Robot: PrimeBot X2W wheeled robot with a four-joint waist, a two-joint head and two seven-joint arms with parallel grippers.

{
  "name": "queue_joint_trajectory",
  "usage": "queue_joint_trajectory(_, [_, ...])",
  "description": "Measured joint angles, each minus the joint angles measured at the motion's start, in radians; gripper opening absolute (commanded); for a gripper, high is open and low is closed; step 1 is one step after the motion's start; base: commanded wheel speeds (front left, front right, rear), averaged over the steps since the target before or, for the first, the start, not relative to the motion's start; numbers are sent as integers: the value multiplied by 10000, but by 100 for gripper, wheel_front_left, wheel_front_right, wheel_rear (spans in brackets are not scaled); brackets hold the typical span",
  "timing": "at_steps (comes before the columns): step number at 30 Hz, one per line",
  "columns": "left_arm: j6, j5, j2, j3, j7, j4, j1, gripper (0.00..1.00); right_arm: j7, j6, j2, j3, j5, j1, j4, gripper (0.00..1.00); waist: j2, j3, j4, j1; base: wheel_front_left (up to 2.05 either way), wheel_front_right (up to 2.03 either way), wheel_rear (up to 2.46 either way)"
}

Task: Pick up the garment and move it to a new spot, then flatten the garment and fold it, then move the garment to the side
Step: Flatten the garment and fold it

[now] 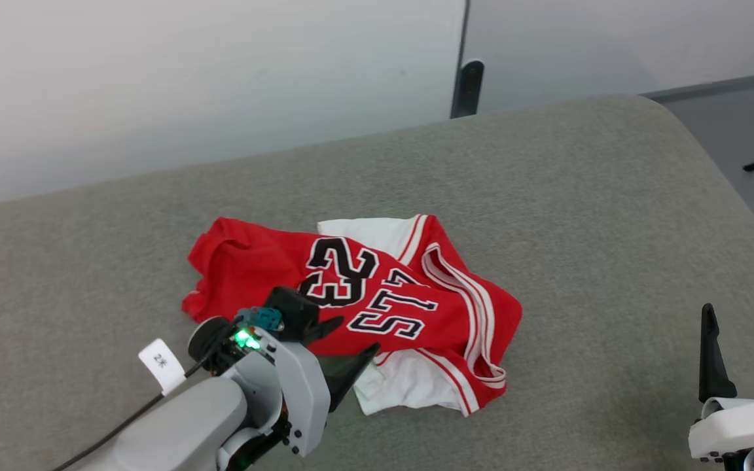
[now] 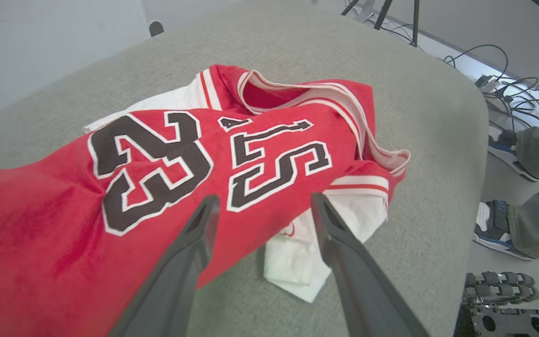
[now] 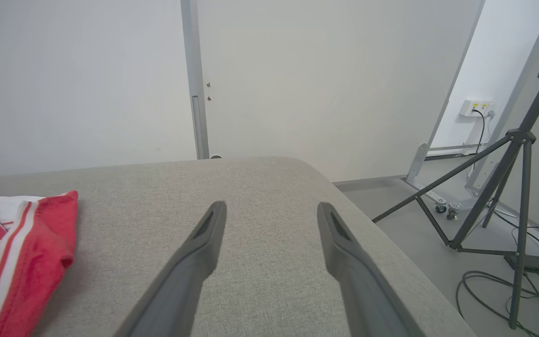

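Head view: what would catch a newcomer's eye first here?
The crumpled red jersey with black 23 lettering, lying in the middle of the grey padded surface. Next, the left gripper, open at the jersey's near edge, with a green light glowing on its wrist. The right gripper stands open at lower right, apart from the cloth.
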Motion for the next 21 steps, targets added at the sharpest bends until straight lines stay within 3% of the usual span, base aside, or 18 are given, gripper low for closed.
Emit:
queue_joint_trajectory(11, [144, 268, -134, -477, 454, 341, 90, 100, -46, 0, 6, 50, 59, -4, 119, 100, 0, 105, -402, 0, 0, 0, 0])
queue_joint_trajectory(21, [259, -454, -387, -506, 1570, 1114, 160, 100, -50, 0, 73, 198, 82, -134, 159, 100, 0, 341, -649, -1, 0, 0, 0])
